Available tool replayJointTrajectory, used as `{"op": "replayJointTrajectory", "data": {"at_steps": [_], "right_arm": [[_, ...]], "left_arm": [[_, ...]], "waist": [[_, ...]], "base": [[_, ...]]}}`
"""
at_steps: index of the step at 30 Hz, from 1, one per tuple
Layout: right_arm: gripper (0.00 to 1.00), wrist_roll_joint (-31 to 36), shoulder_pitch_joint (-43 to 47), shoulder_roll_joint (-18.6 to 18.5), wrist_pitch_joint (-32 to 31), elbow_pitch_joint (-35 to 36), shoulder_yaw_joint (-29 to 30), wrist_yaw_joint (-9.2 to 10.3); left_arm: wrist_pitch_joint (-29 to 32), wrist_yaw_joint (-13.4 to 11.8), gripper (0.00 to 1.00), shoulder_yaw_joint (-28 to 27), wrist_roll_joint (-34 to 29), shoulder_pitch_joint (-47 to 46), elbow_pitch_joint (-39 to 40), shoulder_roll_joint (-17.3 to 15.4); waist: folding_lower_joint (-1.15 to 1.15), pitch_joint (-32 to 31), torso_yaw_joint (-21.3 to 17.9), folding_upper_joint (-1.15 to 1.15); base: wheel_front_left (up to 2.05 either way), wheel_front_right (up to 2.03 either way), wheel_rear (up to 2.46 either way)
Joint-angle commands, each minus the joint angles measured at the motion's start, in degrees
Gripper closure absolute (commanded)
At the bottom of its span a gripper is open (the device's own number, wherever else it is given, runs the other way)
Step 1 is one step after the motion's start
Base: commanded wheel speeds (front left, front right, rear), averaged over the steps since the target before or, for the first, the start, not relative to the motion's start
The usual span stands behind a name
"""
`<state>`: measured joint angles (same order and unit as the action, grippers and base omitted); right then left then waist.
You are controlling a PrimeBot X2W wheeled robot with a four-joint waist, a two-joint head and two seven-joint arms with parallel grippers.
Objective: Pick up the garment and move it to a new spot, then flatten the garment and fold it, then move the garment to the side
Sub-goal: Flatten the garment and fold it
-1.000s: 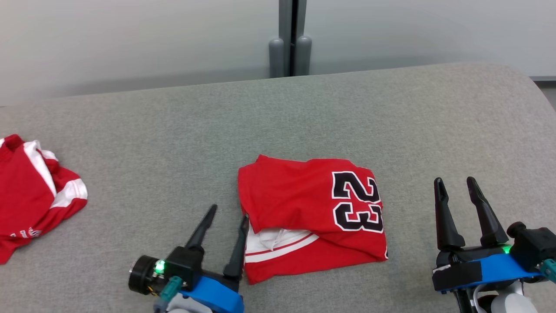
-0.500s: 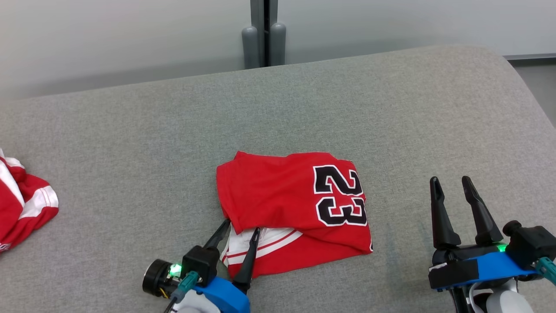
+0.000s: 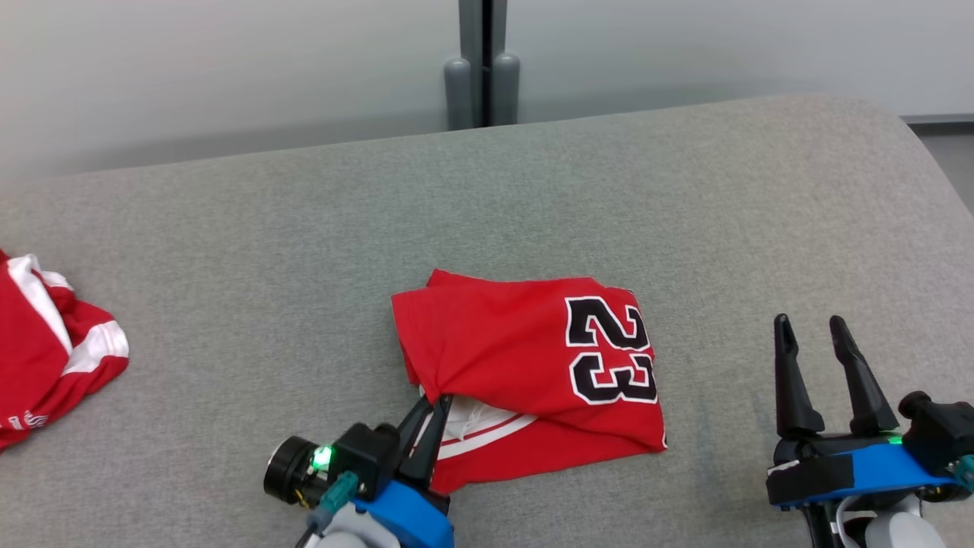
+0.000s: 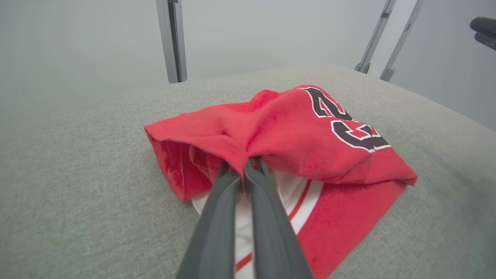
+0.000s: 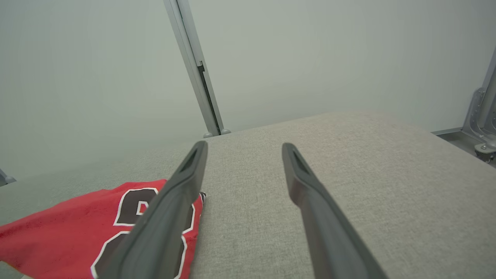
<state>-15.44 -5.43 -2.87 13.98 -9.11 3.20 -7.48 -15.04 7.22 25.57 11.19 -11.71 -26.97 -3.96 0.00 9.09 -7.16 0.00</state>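
Observation:
A folded red garment (image 3: pixel 525 365) with a black "23" and white stripes lies in the middle of the grey padded surface (image 3: pixel 304 251). My left gripper (image 3: pixel 434 402) is shut on the garment's near left edge; in the left wrist view the garment (image 4: pixel 294 131) bunches up where the left gripper (image 4: pixel 246 162) pinches a red fold. My right gripper (image 3: pixel 810 327) stands open to the right of the garment, apart from it. In the right wrist view the right gripper (image 5: pixel 244 149) holds nothing, and the garment (image 5: pixel 77 228) lies to the lower left.
A second red and white garment (image 3: pixel 46 365) lies crumpled at the far left edge of the surface. A grey post (image 3: pixel 483 68) stands against the pale wall behind. The surface curves away at the far right (image 3: pixel 913 152).
My left gripper moved right onto the garment's left edge and shut on a fold of it, bunching the cloth. The right gripper stayed open. The camera shifted between frames.

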Motion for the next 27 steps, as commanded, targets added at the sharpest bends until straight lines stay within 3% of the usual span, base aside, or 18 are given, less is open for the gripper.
{"op": "replayJointTrajectory", "data": {"at_steps": [1,8,9,10,11,17,27], "right_arm": [[0.00,0.3,0.5,0.0,0.4,-0.3,0.7,-0.03],[0.00,0.5,0.6,0.0,0.5,-1.2,2.3,-0.03],[0.00,0.5,0.5,0.0,0.5,-1.4,2.2,-0.03],[0.00,0.5,0.4,0.0,0.5,-1.5,2.2,-0.03],[0.00,0.5,0.3,0.0,0.5,-1.7,2.1,-0.03],[0.00,0.9,0.1,0.0,0.6,-2.3,2.0,-0.03],[0.00,2.2,-0.2,0.0,0.1,-1.5,1.8,-0.03]], "left_arm": [[0.1,0.3,1.00,0.6,0.0,1.2,1.7,-1.0],[5.2,0.1,1.00,2.2,0.9,5.7,8.7,-4.2],[5.5,-0.2,0.69,2.1,1.0,5.9,9.1,-4.3],[5.6,-0.3,0.06,1.7,1.9,6.3,9.1,-3.9],[5.9,-0.6,0.00,1.8,1.9,6.5,8.8,-3.9],[3.8,-1.8,0.00,1.0,2.6,6.6,8.3,-3.6],[0.8,-5.9,0.00,-5.3,4.5,8.6,11.8,-6.2]], "waist": [[0.00,-0.3,0.4,0.00],[0.00,-0.9,1.7,0.00],[0.00,-0.9,1.7,0.00],[0.00,-0.9,1.8,0.00],[0.00,-0.9,1.8,0.00],[0.00,-1.2,1.9,0.00],[0.00,-2.7,3.4,0.00]], "base": [[0.00,0.00,0.00],[0.00,0.00,0.00],[0.00,0.00,0.00],[0.00,0.00,0.00],[0.00,0.00,0.00],[0.00,0.00,0.00],[0.00,0.00,0.00]]}}
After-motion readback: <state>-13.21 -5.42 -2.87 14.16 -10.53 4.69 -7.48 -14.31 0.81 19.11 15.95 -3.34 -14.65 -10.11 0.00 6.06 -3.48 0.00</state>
